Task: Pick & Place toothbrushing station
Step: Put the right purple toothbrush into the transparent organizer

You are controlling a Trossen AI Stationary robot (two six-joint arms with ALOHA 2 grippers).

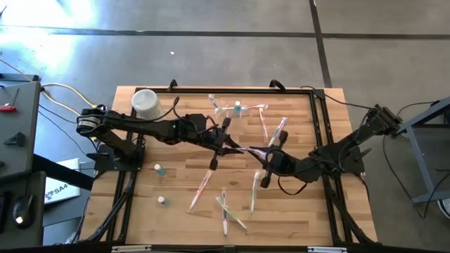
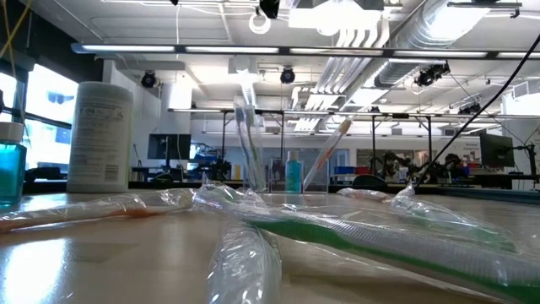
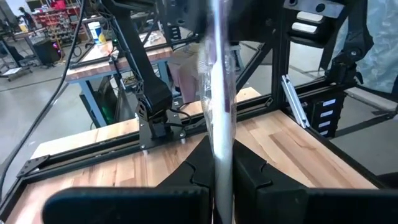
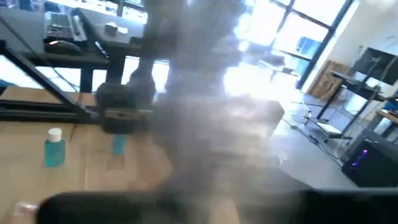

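The toothbrushing station point(image 1: 235, 109), a clear holder with a few toothbrushes standing in it, rests on the table's far middle; the low view shows it point(image 2: 270, 181) too. Above the table's middle, my left gripper point(image 1: 238, 147) and my right gripper point(image 1: 259, 151) meet tip to tip. A toothbrush in a clear wrapper point(image 1: 247, 149) spans the short gap between them. In the left wrist view the wrapped toothbrush point(image 3: 217, 93) sticks out from my left gripper point(image 3: 222, 168), which is shut on it. The right wrist view is blurred by something close to the lens. My left gripper pinches one end of the wrapped toothbrush point(image 3: 221, 158) between its two fingers point(image 3: 252, 171). The fingers come level from the table's left and lie along it. The toothbrush juts out ahead of them, clear of the table. My right gripper meets the toothbrush's other end point(image 1: 254, 150), coming level from the table's right. Blur in its wrist view hides the kind of hold. That end is clear of the table.
A white canister point(image 1: 145, 103) stands at the far left. Two small blue bottles point(image 1: 159, 169) point(image 1: 162, 201) stand at the near left. Several wrapped toothbrushes point(image 1: 226, 211) lie loose on the table's near middle, and one point(image 1: 278, 130) lies right of the station.
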